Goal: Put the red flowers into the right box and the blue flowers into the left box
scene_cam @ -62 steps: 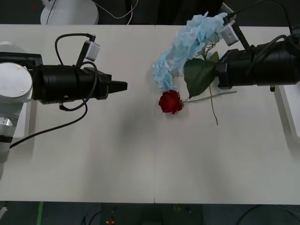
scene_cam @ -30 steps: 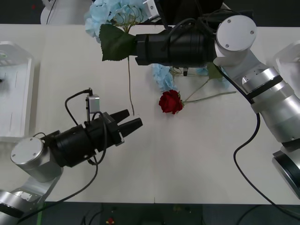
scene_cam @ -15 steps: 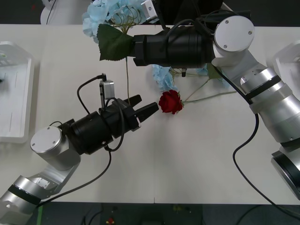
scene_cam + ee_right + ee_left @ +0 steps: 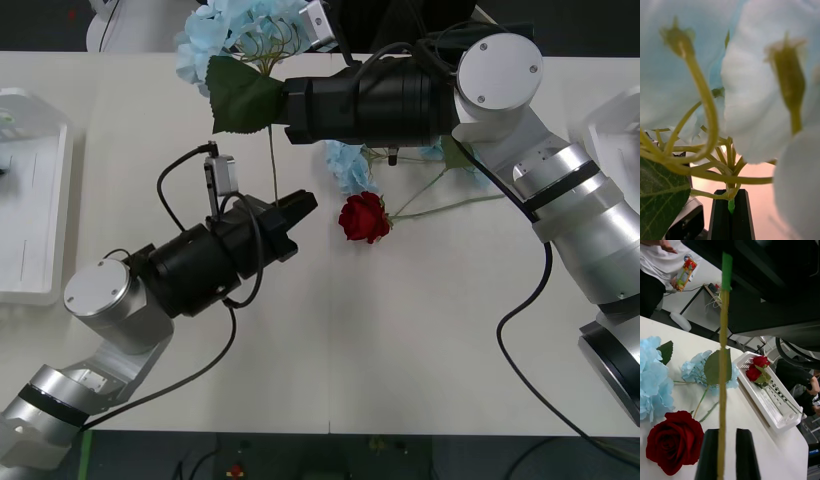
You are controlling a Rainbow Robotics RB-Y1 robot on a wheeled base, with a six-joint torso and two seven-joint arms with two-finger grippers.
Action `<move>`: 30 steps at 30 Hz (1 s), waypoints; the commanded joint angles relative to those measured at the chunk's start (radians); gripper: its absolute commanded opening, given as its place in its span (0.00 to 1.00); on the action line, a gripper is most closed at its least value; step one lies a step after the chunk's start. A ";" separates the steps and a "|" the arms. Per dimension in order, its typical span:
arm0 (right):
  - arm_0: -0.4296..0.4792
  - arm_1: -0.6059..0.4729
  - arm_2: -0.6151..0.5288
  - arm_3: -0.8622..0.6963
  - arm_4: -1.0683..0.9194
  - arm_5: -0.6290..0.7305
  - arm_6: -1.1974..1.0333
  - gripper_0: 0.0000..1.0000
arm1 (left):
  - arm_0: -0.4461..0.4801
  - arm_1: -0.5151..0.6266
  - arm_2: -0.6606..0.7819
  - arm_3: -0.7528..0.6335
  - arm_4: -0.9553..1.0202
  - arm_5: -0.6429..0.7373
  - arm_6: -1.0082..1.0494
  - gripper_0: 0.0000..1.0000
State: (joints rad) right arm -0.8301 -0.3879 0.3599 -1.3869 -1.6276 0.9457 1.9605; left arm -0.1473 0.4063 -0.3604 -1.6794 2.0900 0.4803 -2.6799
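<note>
Left gripper (image 4: 302,206) sits mid-table, fingers slightly parted with the hanging stem (image 4: 722,390) of a blue flower (image 4: 235,30) between them, not yet pinched. Red rose (image 4: 363,217) lies just beside it on the table (image 4: 420,330). Right gripper (image 4: 729,213) holds that flower aloft, pinching its stem below the bloom. Farther off, right box (image 4: 771,397) holds two roses.

Front view: bright, even overhead illumination on the desk (image 4: 420,330); soft, faint shadows beneath both arms; no glare. Right wrist view: the blue flowers (image 4: 763,86) sit too close, heavily defocused and washed pale. Left wrist view: foreground stem (image 4: 723,363) blurred; dark arm overhead underexposed, background bright
</note>
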 commanded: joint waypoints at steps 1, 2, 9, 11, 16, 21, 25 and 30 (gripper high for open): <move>-0.057 -0.009 0.005 -0.012 -0.011 0.007 -0.034 0.00 | -0.035 -0.020 0.046 -0.013 0.018 -0.017 -0.025 0.00; -0.055 -0.011 0.007 -0.012 -0.015 0.007 -0.034 0.00 | -0.035 -0.020 0.051 -0.011 0.022 -0.017 -0.025 0.00; -0.057 -0.025 0.002 -0.012 -0.021 0.033 -0.032 0.01 | -0.032 -0.017 0.086 -0.011 0.038 -0.017 -0.025 0.00; -0.057 -0.037 0.001 -0.012 -0.020 0.044 -0.029 0.41 | -0.023 -0.015 0.107 -0.011 0.039 -0.011 -0.025 0.00; -0.057 -0.057 -0.013 -0.014 -0.005 0.045 -0.008 0.99 | 0.000 -0.015 0.149 -0.013 0.065 0.007 -0.025 0.00; -0.057 -0.069 -0.035 -0.015 -0.005 0.065 0.011 1.00 | 0.023 -0.006 0.212 -0.011 0.084 0.027 -0.025 0.00; -0.057 -0.091 -0.053 -0.015 -0.005 0.102 0.032 1.00 | 0.075 0.014 0.304 -0.011 0.090 0.034 -0.025 0.00; -0.058 -0.177 -0.055 -0.038 0.051 0.197 0.055 1.00 | 0.094 0.066 0.434 0.033 0.007 0.060 -0.025 0.00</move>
State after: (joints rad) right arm -0.8495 -0.4766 0.3272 -1.3864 -1.6228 1.0957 1.9753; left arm -0.0772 0.4160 -0.0070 -1.6646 2.1574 0.5144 -2.6799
